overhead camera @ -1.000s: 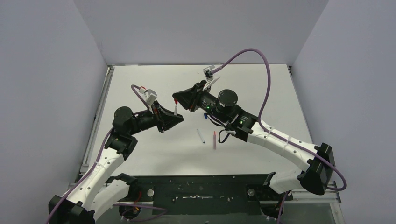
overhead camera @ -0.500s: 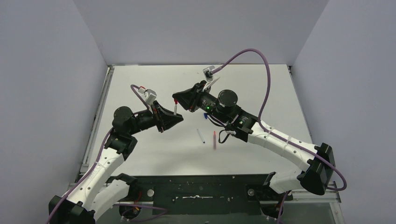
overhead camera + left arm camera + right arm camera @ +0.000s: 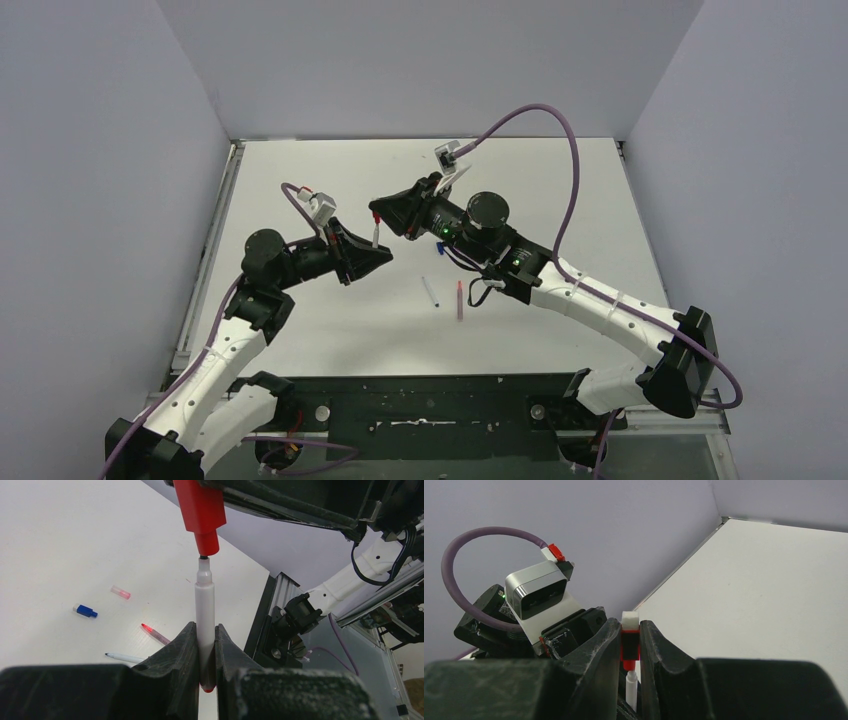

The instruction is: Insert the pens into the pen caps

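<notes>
White pen [image 3: 205,600] tight in left gripper [image 3: 204,629] — tip right at red cap [image 3: 201,507], tight in right gripper [image 3: 629,630]

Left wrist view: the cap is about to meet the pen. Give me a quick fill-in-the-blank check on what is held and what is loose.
1. The right gripper is shut on the held cap, whose colour is ___.
2. The left gripper is shut on the held pen, whose barrel is ___.
3. Near the blue cap lies a loose cap coloured pale ___.
4. The pink pen and the other loose pen both lie on the ___.

Missing words: red; white; pink; table.
</notes>
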You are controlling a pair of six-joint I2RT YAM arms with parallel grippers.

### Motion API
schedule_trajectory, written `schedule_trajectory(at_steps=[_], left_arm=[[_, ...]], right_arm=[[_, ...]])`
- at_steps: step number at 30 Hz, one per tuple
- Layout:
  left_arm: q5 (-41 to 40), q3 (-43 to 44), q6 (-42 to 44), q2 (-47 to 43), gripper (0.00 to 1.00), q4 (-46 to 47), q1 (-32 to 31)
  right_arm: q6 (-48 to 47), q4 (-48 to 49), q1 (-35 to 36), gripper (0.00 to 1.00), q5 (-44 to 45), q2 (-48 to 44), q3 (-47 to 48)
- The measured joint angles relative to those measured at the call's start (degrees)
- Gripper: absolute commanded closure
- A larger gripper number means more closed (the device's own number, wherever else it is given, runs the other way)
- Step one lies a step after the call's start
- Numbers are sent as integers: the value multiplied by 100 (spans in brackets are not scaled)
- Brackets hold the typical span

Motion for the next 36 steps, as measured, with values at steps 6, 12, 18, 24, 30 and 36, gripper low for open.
schedule_trajectory(at_steps=[6, 12, 18, 24, 30, 36], left_arm=[[-2, 0, 0, 0, 100, 0, 0], [-2, 0, -2, 0, 100, 0, 9], [-4, 0, -4, 0, 100, 0, 39], [0, 0, -17, 48, 100, 2, 79], [107, 179, 109, 295, 100, -162, 188], [177, 890, 772, 570, 100, -1102, 223]], right_arm=[[22, 17, 0, 100, 0, 0, -44], [24, 37, 0, 100, 2, 0, -83], [90, 76, 0, 100, 2, 0, -142], [221, 345, 42, 100, 70, -2, -341], [275, 492, 122, 100, 457, -20, -503], [262, 448, 284, 100, 1097, -92, -452]])
